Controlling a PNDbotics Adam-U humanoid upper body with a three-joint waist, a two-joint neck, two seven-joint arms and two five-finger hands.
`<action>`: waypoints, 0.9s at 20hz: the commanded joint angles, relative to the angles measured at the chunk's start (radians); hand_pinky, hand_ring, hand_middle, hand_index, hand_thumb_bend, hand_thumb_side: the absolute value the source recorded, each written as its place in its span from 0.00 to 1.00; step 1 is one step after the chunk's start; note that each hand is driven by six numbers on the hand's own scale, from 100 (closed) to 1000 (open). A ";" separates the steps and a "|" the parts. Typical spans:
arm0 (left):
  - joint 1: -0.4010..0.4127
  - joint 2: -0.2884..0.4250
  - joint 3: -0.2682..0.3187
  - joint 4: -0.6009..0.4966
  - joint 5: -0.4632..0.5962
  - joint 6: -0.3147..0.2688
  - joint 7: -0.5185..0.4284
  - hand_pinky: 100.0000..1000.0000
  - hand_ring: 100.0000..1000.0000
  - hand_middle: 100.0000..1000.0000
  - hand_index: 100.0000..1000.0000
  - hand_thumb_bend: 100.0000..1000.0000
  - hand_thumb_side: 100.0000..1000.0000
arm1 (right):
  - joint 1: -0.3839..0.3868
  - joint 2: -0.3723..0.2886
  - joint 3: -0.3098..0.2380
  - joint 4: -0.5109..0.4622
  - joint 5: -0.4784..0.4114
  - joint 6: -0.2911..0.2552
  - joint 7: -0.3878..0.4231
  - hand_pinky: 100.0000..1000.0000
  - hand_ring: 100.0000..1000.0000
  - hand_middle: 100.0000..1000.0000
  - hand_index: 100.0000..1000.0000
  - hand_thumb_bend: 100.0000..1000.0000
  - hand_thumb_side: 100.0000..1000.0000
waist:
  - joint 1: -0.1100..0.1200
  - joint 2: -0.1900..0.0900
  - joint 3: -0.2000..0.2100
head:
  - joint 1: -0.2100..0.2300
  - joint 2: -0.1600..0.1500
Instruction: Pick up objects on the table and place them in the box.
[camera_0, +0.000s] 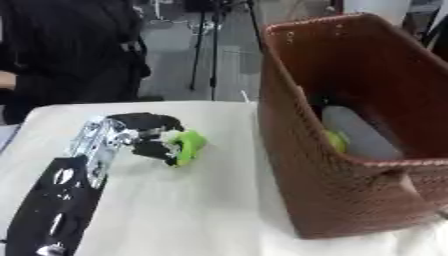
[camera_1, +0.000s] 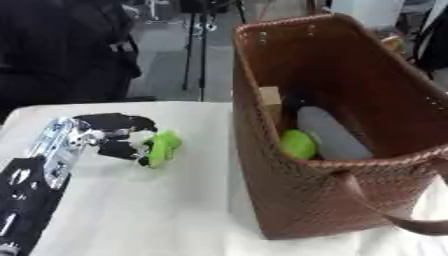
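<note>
Left hand: the left hand (camera_0: 149, 135) came in over the table's left side, fingers open at a green object (camera_0: 187, 146), so it was not yet gripping it; the object stuck out past the fingertips toward the box.
Green object: small, bright green, shape unclear; just above or on the table (camera_0: 175, 210), can't tell which; well short of the box wall.
Box: a brown woven box (camera_1: 297, 200) stood on the table's right side, upright, open top, a strap handle (camera_1: 385, 215) hanging at its near right corner; tall walls meant the hand would need to lift over the rim, my guess.
Box contents: a green round thing (camera_1: 297, 144) and a pale grey long thing (camera_1: 328, 132) lay inside at the bottom, touching; a tan bit (camera_1: 269, 97) sat against the left inner wall.
Stage: judged mid-task, some items in, this one not yet grasped, carry and release not yet done.
Right hand: didn't show in either view.
Risk: clipping the near left wall on the way over.
</note>
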 joint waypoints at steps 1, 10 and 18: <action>-0.021 0.030 0.005 0.004 0.002 -0.150 -0.142 1.00 1.00 1.00 1.00 0.00 1.00 | -0.007 -0.007 -0.002 -0.012 -0.004 -0.098 -0.095 0.77 0.70 0.65 0.71 0.00 0.88 | -0.005 -0.014 -0.002 | 0.002 -0.002; -0.019 0.018 0.004 0.059 -0.014 -0.154 -0.142 1.00 1.00 1.00 1.00 0.00 1.00 | -0.008 -0.006 -0.003 -0.012 -0.011 -0.098 -0.095 0.77 0.70 0.65 0.71 0.00 0.88 | -0.008 -0.013 -0.003 | 0.005 -0.005; -0.022 0.017 0.008 0.082 -0.019 -0.144 -0.142 1.00 1.00 1.00 1.00 0.00 1.00 | -0.007 -0.006 -0.002 -0.012 -0.017 -0.101 -0.095 0.77 0.70 0.65 0.70 0.00 0.87 | -0.011 -0.012 -0.001 | 0.006 -0.009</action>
